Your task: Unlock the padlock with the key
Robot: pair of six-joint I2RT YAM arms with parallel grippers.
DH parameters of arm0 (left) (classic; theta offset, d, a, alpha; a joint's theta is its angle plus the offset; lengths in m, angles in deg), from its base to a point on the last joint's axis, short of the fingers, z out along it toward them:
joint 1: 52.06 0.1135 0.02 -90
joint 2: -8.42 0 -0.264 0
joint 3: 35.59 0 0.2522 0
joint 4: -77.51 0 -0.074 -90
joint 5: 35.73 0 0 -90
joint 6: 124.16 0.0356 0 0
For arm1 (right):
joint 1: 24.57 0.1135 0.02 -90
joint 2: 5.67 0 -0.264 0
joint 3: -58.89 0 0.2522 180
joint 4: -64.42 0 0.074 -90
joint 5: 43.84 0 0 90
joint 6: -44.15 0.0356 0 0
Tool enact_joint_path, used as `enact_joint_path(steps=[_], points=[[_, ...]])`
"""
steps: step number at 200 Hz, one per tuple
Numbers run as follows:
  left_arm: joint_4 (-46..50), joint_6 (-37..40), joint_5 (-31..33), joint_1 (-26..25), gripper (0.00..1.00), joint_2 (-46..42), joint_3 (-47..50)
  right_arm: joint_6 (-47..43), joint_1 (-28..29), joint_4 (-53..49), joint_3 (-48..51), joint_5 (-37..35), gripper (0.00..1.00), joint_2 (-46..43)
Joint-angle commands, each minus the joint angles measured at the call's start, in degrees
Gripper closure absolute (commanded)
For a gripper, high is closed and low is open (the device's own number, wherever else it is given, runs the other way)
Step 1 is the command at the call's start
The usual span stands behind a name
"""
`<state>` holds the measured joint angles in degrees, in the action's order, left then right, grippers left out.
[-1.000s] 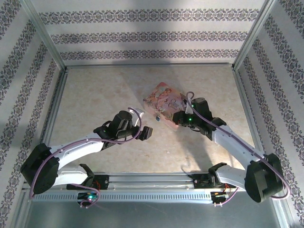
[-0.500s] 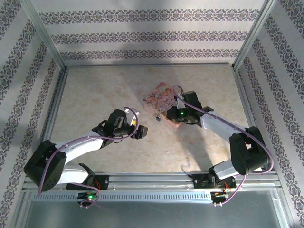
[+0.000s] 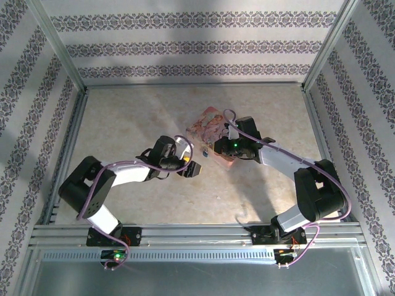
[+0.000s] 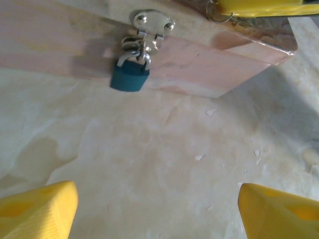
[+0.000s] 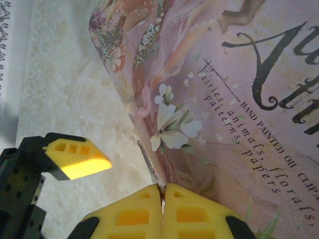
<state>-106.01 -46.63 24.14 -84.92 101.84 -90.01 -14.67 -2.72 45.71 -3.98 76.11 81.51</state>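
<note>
Padlock [image 4: 129, 78], small with a blue body and a silvery shackle, lies straight ahead of your left gripper [image 4: 159, 204], which is the nearest thing to you around the middle of the table [image 3: 123, 123]. That claw's two yellow fingers [image 4: 40, 206] stand wide apart with nothing between them, low over the pale marbled surface and short of the lock. Just beyond them, the lock hangs from a shiny metal hasp [image 4: 153, 22] on the near-left side wall of a pink tin [image 3: 207, 121], and its body reaches down to where that wall meets the tabletop. A little to the right of the lock, your right gripper [image 3: 217, 150] sits at the tin's near edge, its fingers pressed together on what looks like a thin silvery key [image 5: 148, 164]. A small wire ring [image 4: 217, 12] shows beside those fingers. Past them, the tin's lid, printed with flowers and dark lettering, stretches away toward the far side of the table.
</note>
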Motion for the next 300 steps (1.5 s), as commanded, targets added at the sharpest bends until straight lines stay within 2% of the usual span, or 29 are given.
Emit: enact_joint_path(steps=[1,139,221,243,300], points=[[-4.12,2.67,-3.08,0.96,0.18,2.96,-2.94,-0.24,-0.66,-1.82,1.79,-0.18,1.0,0.86],[-4.6,5.94,-5.28,1.31,0.21,16.11,-14.25,-0.07,-0.88,-1.3,2.96,-0.34,1.0,1.93],[-2.49,7.13,-8.52,1.23,0.29,20.26,-17.99,0.2,-0.93,-0.66,3.31,-0.16,1.0,2.29],[-0.28,8.86,-6.99,0.12,0.33,20.12,-18.76,0.2,-0.96,-0.55,3.17,-0.16,1.0,2.47],[-6.91,3.33,-6.97,-0.43,0.38,20.13,-17.13,0.44,-0.99,-0.4,2.52,-0.07,1.0,2.47]])
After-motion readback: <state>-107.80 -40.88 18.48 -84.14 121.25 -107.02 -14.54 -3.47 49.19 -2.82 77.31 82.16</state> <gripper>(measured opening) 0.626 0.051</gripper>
